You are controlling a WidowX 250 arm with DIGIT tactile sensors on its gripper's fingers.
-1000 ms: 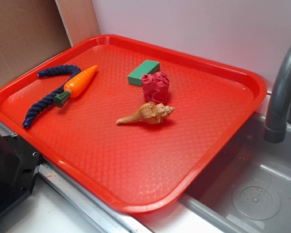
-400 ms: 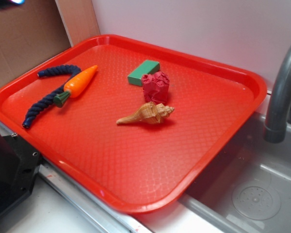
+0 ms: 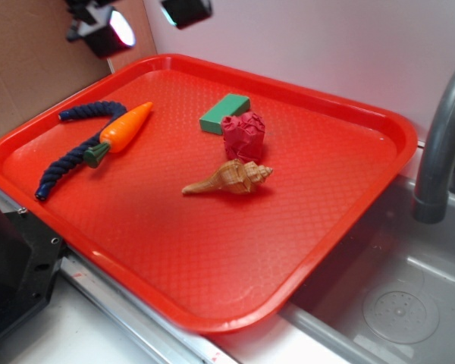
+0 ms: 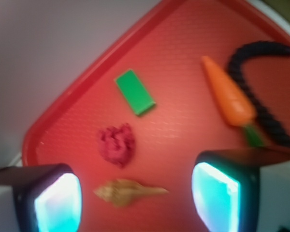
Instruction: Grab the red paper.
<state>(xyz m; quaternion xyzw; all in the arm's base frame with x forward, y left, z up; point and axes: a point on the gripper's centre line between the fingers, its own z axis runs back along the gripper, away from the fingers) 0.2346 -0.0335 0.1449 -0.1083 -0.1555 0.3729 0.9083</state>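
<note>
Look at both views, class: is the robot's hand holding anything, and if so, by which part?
Nothing is held. The hand is open, high above the tray, with empty space between its fingers. The red paper lies untouched beside the green block.

The tray [image 3: 212,250] is glossy red plastic with a fine diamond-textured floor and a smooth rim. The red paper [image 3: 243,136] is matt and heavily creased. The green block [image 3: 224,113] looks smooth and matt, the carrot [image 3: 125,127] shiny plastic, the rope [image 3: 68,161] braided dark cloth, the shell [image 3: 229,178] ridged.
</note>
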